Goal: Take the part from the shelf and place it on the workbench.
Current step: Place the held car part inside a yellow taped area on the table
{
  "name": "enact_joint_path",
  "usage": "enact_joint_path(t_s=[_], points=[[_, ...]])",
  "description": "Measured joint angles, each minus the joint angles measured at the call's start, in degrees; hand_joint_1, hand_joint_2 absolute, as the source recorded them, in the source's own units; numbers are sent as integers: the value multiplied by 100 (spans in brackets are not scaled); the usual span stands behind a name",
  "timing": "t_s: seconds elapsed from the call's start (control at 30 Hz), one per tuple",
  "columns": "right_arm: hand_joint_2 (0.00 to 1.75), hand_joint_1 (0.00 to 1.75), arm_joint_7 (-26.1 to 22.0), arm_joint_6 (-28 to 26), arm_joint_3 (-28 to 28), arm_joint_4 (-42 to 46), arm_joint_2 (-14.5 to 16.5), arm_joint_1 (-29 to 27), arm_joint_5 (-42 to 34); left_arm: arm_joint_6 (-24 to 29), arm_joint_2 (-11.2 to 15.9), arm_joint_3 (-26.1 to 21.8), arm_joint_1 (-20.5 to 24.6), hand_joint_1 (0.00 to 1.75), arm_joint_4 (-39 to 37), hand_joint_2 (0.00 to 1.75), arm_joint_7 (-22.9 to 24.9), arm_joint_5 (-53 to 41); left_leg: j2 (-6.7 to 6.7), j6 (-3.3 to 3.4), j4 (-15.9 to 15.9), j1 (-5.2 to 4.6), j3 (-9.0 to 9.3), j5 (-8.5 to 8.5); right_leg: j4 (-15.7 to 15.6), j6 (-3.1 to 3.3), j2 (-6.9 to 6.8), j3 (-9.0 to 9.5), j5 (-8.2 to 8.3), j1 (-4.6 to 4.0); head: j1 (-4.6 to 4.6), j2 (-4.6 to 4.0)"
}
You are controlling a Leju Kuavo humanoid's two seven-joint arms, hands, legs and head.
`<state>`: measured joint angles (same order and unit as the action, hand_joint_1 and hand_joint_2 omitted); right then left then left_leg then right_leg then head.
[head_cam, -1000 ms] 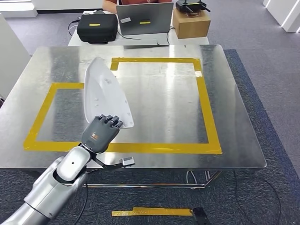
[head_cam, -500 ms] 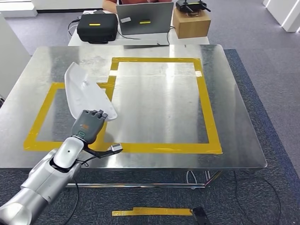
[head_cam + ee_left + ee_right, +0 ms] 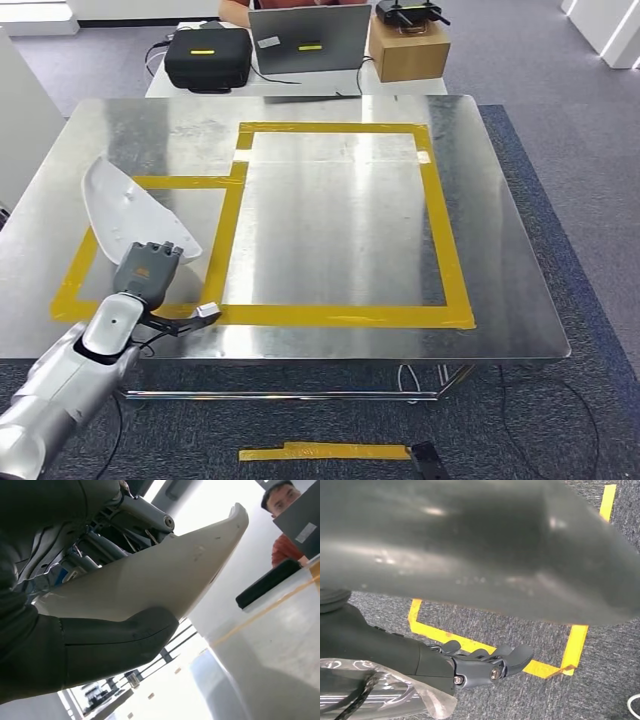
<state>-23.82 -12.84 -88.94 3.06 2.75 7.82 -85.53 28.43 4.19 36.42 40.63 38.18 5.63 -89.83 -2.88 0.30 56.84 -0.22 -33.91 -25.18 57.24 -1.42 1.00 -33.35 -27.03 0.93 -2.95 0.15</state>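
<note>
The left hand holds the white part by its near end, down in the lower left of the head view. Dark fingers lie over the top of the shell there, and in the left wrist view the thick thumb presses up under the pale underside of the part, so it is clamped between thumb and fingers.

From the hand the part runs away toward the upper left of the frame. Its long axis slants from the broad rounded end at the fingers to a narrower tip near the far left side of the metal workbench. It hangs over the smaller yellow tape outline on the left of the bench, with its far tip crossing that outline's left strip. I cannot tell whether any of the underside touches the metal yet; in the wrist view the shell looks tilted, tip raised.

The right hand hangs low over grey carpet, fingers loosely curled and holding nothing, well away from the bench. So the left arm is the one placed to finish this.

To my eye the carry is nearly done. What remains is to lower the held end until the shell lies flat inside the tape, then spread the fingers.
</note>
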Motion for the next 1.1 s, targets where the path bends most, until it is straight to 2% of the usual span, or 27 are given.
enact_joint_path(t_s=[0.23,0.37,0.4,0.53,0.7,1.1], points=[[0,0,-1,11,0,0,0,12,20,276,67,-12,-10,175,-160,175,-389,0,-2,0,0,0,-2,0,0,0,-6,1,0,0,-1,0],[0,0,4,18,0,1,0,17,43,417,68,-10,-16,0,-185,175,-693,0,-2,0,0,-1,-2,0,0,0,-7,1,0,2,-1,0],[0,0,6,18,0,3,0,20,50,467,68,-10,-19,0,-185,175,-772,0,-2,0,0,-1,-1,0,0,0,-7,1,0,2,-2,0],[0,0,10,18,0,14,0,26,64,543,43,-95,-60,0,-174,0,-1131,73,-2,0,0,-1,0,0,0,0,-6,0,0,1,0,0],[0,0,10,16,0,17,0,24,48,443,-62,-382,-146,0,-74,0,-1373,111,-2,0,0,-1,0,0,0,0,-6,0,0,1,-1,0],[0,0,1,14,-2,20,0,19,35,400,-192,-734,-209,0,190,0,-1381,14,-2,0,0,-1,0,0,0,0,-6,0,0,1,-1,0]])
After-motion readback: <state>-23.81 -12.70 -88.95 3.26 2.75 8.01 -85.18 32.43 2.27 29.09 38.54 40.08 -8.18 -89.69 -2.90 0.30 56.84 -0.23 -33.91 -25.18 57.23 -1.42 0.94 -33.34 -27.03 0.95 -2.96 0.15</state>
